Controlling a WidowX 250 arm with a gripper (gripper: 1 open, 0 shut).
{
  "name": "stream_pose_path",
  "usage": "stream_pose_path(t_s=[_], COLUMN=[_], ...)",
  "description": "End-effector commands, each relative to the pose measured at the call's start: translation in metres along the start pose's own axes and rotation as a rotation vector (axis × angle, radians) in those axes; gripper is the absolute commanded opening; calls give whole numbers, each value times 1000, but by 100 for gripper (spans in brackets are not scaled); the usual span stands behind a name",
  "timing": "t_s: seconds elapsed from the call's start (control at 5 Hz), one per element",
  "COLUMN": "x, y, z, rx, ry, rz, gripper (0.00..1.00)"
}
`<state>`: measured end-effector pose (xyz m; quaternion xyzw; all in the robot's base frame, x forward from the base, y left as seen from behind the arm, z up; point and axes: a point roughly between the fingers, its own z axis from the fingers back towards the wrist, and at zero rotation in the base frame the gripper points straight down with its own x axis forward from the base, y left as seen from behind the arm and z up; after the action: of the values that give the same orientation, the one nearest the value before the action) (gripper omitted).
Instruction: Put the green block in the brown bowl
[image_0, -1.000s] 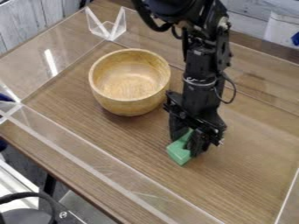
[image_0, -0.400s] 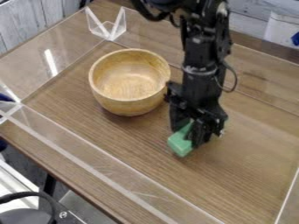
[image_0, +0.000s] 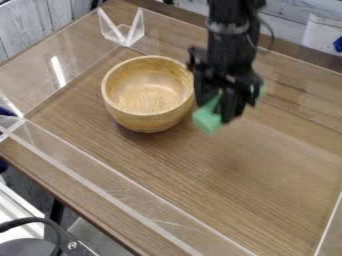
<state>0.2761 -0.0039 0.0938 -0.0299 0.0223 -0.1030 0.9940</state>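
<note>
So we've got the pick done: the end effector (image_0: 214, 112) is clamped shut on the green block (image_0: 210, 116), which hangs clear of the tabletop (image_0: 254, 190), just right of the brown bowl (image_0: 144, 93) & about level w/ its rim. Bowl's empty, so what's left is carry over the opening, lower, release. The block's near end shows at the lower left of the fingers, a bit of its far end past the gripper's right side; its long axis runs across through the gripper, roughly from front left to back right, but blur means we can't tell exactly.

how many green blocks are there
1: the green block is held in the shut gripper, lifted off the table just right of the bowl. None show elsewhere.
</note>
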Motion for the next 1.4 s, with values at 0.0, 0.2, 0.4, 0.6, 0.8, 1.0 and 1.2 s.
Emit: stream_pose_path(t_s=[0.0,0.2,0.4,0.6,0.8,1.0,1.2], x=[11,8,7,3,-3,-8,-12], y=[31,64,75,84,93,101,107], z=[38,46,33,15,-1,-15,-25], rx=[42,52,57,66,72,73,74], ry=[-104,-110,-77,-43,-12,5,17], rz=[45,104,125,136,147,158,164], gripper=[0,0,0,0,0,0,0])
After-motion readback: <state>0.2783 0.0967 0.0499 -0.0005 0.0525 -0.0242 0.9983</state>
